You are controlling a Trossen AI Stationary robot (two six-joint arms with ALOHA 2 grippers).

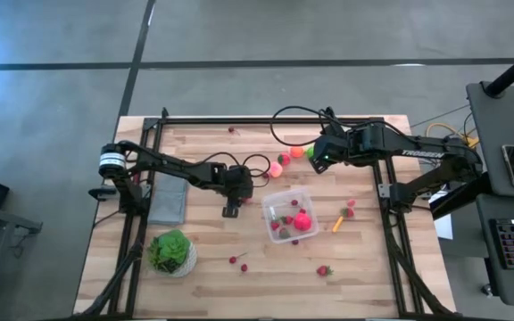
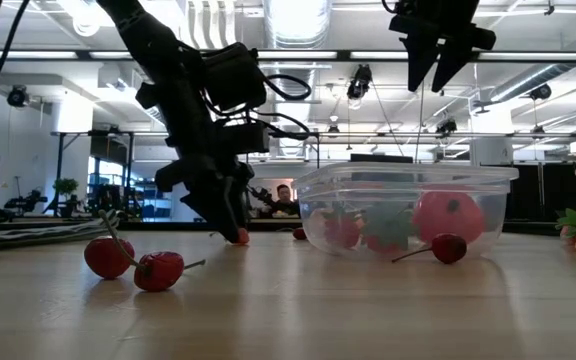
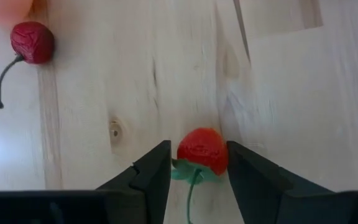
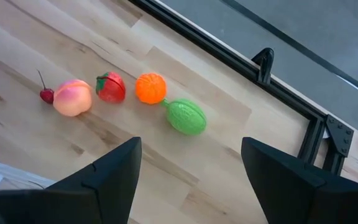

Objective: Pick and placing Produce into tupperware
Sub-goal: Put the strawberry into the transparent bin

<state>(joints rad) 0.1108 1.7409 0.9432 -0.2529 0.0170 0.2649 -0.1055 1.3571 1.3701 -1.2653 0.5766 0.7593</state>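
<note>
My left gripper stands low on the table, left of the clear tupperware, shut on a small red strawberry with a green leaf cap. The tupperware holds a red tomato-like lump and other small produce. My right gripper hangs open high above the far side. Below it a peach, a red strawberry, an orange and a green lump lie in a row on the wood. A dark cherry lies beyond the left gripper. My left gripper pinches the small strawberry by its two opposite sides between its two fingers. The fingers come slanting down from above. The strawberry sits at the tabletop, its leaf cap toward the gripper.
A grey slab lies in front of the left arm, and a leafy green head in a white bowl stands near the front left. Two stemmed cherries, a strawberry and an orange carrot lie around the tupperware. A black metal frame edges the table.
</note>
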